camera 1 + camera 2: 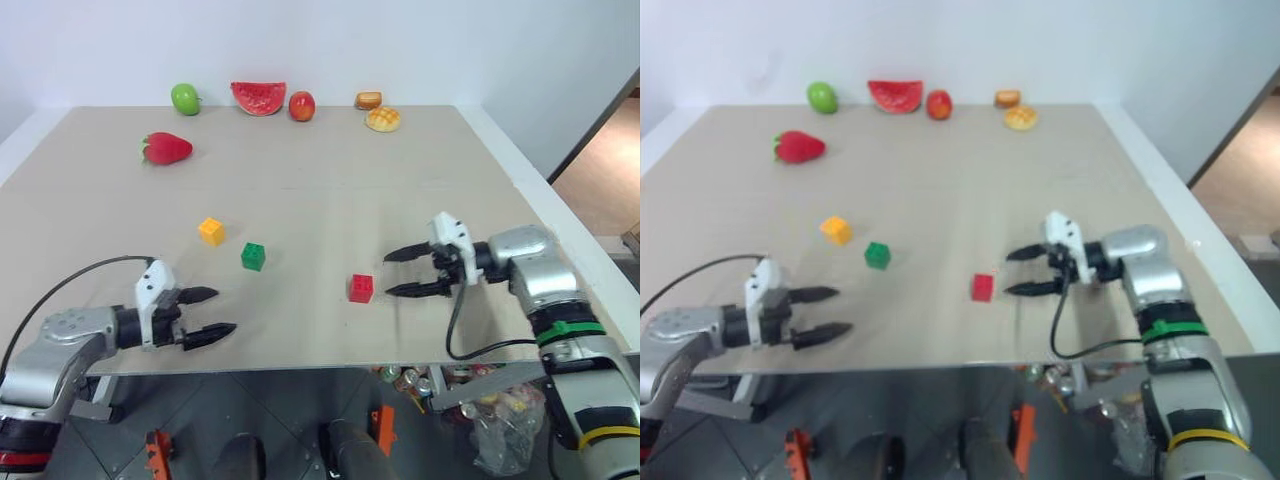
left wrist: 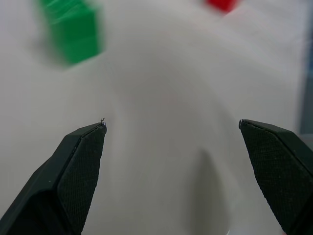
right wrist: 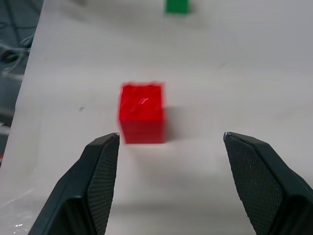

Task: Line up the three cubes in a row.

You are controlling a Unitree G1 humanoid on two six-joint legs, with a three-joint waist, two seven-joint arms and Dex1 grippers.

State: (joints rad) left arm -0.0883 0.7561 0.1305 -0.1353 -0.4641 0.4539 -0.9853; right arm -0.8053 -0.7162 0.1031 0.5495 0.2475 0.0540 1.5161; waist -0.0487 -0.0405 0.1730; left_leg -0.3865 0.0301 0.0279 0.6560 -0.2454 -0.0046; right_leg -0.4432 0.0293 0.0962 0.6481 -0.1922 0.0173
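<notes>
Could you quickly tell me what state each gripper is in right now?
Left gripper: open, holding nothing.
Right gripper: open, empty, beside the red cube.

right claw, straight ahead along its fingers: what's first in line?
Probably the red cube: it sits just ahead of the open right claw, apart from both fingers, with the green cube farther on.

Head stereo pair looked forward and down over the table (image 1: 330, 190), both wrist cameras sat low and close along their fingers, both showed red cube (image 3: 142, 113), green cube (image 2: 73, 34)
</notes>
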